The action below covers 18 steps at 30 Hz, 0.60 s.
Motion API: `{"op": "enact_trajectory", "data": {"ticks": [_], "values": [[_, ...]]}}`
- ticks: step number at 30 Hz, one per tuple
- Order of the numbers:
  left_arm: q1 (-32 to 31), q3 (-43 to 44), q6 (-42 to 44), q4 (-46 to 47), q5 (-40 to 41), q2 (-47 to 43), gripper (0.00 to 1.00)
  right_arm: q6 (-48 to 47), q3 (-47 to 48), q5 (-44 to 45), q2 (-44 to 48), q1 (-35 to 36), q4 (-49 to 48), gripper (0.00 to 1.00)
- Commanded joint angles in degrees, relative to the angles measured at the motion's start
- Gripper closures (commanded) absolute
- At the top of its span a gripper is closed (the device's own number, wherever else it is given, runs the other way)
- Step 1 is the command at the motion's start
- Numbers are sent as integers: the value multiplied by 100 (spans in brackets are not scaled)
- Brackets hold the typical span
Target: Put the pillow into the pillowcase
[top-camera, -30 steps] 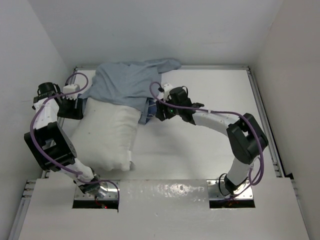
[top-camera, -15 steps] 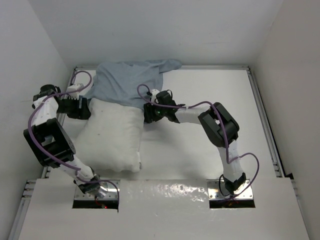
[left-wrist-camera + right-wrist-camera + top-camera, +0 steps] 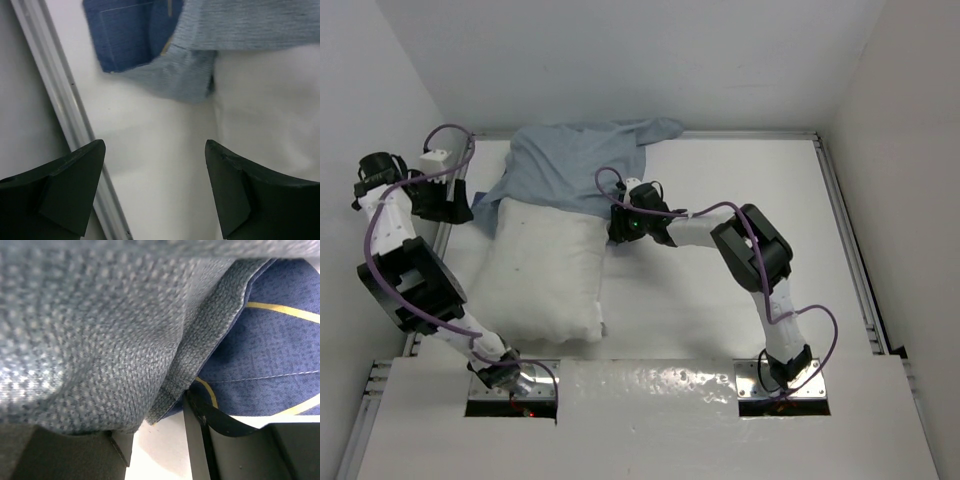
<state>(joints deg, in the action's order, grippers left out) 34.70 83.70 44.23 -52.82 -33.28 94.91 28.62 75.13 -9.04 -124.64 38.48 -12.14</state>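
The white pillow lies left of centre on the table, its far end covered by the grey-blue pillowcase. My left gripper is off the pillow's upper left corner, near the side rail, open and empty. In the left wrist view the left gripper hangs over bare table, with the pillowcase corner ahead and the pillow to the right. My right gripper is at the pillowcase's right edge by the pillow's upper right corner. In the right wrist view the right gripper has its jaws apart, the pillowcase hem hanging between the tips.
A metal rail runs along the table's left side, close to my left arm; it shows as the rail in the left wrist view. White walls enclose the table on three sides. The right arm's elbow stands mid-table.
My left gripper has drawn back left, away from the pillow, and opened wider. The right gripper moved left to the pillowcase edge a second ago and now stays there. The pillow shifted slightly right.
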Motion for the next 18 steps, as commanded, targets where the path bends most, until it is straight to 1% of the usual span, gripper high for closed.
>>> {"op": "enact_trajectory", "data": {"ticks": [1,2,3,5,6,7,9,10,12,13,14,15,16,17,18], "values": [[-94,-99,-3,790,489,255,20,161,159,139,-157,-25,-218,59],[-260,-213,120,886,541,369,19,187,177,104,-218,-25,-314,60],[-375,-292,191,1166,681,396,17,249,195,34,-227,-25,-359,66],[-639,-661,314,1614,752,370,14,302,221,-62,-271,-25,-499,74],[-683,-810,332,1860,666,344,10,345,221,-107,-289,-25,-543,80],[-753,-1055,350,2367,604,317,7,346,230,-177,-289,-16,-613,84],[-798,-1198,393,2766,446,361,3,355,204,-256,-237,-25,-658,93],[-807,-1277,489,3020,280,474,2,355,169,-300,-201,-16,-693,100],[-894,-1269,709,3076,95,677,2,311,2,-379,-9,-25,-859,100],[-938,-1225,988,2928,41,878,2,293,-68,-423,71,-16,-921,100],[-991,-1216,1078,2865,-12,949,3,276,-191,-554,150,-25,-1035,100],[-1017,-1251,1131,2865,-82,1002,7,223,-244,-625,237,-25,-1062,100],[-1018,-1338,1141,2960,-117,1055,13,188,-340,-713,404,-16,-1106,100],[-1018,-1391,1097,3040,-100,1082,25,162,-385,-887,484,-16,-1132,100],[-1018,-1426,1079,3023,-100,1091,52,144,-455,-967,571,2,-1159,100]]}}
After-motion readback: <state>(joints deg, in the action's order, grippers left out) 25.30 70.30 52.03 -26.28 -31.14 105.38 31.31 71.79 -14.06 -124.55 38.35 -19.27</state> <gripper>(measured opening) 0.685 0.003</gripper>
